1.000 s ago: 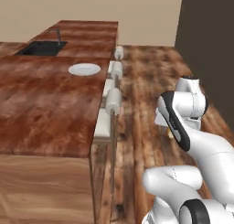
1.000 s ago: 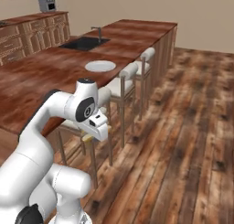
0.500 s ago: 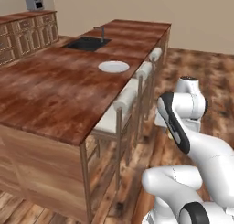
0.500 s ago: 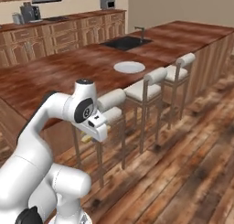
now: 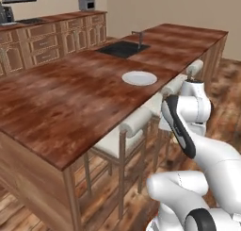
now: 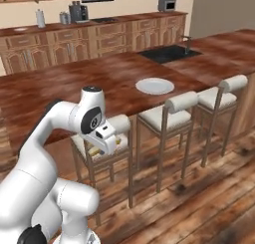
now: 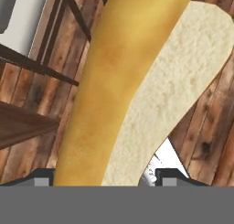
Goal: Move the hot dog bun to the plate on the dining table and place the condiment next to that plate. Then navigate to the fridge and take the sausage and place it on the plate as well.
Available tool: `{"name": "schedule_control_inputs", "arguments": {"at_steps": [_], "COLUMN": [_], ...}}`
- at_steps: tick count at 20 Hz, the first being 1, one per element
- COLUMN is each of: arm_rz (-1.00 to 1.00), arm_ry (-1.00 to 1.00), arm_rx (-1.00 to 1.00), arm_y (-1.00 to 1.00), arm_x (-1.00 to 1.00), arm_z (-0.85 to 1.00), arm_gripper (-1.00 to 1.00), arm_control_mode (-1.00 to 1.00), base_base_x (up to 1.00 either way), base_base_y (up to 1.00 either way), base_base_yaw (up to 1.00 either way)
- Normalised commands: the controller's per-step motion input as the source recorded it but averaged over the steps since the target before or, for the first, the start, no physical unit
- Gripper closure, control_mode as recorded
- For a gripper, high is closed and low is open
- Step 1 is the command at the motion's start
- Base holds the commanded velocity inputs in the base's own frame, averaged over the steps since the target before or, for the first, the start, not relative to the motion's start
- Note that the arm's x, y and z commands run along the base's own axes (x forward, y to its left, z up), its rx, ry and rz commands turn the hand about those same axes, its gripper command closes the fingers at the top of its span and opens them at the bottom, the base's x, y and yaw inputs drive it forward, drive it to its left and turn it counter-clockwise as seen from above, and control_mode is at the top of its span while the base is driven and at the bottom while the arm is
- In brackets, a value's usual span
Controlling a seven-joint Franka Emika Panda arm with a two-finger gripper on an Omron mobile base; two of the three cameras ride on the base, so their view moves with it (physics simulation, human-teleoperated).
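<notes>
We are looking over the long reddish-brown dining table [image 5: 70, 98], whose surface is carrying the plain white plate [image 5: 139, 78] near its stool-side edge, with a dark sink [image 5: 122, 49] set into the top farther along. In the right base view the same plate [image 6: 155, 85] is lying just above the gap between two of the pale-cushioned stools [image 6: 167, 116] lined up along the table's side. Our arm is folding low beside those stools, and the claw [image 6: 103, 147] is hanging below the surface level, over the floor beside the nearest stool. We are seeing a bit of tan-yellow sticking out under it, and the hand view is making it plain: the hot dog bun [image 7: 119, 90] is running lengthwise between the two dark fingertips [image 7: 42, 178], its golden crust on one side and its pale crumb face on the other, with the plank floor [image 7: 210, 141] behind it. So the claw is standing fairly wide, closing on the bun's sides and carrying it in the air, well apart from the plate. Wooden cabinets [image 6: 74, 44] with small appliances on top are lining the back wall.
</notes>
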Motion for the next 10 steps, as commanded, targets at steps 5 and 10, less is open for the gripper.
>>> {"name": "schedule_control_inputs", "arguments": {"at_steps": [5, 10], "arm_rz": [0.0, 0.0], "arm_ry": [0.0, 0.0], "arm_rx": [0.0, 0.0], "arm_y": [0.0, 0.0], "arm_x": [0.0, 0.0], "arm_z": [0.0, 0.0], "arm_gripper": [1.0, 1.0], "arm_control_mode": [1.0, 1.0], "base_base_x": [0.45, 0.25], "base_base_y": [-0.91, -0.97], "base_base_yaw": [0.45, 0.45]}}
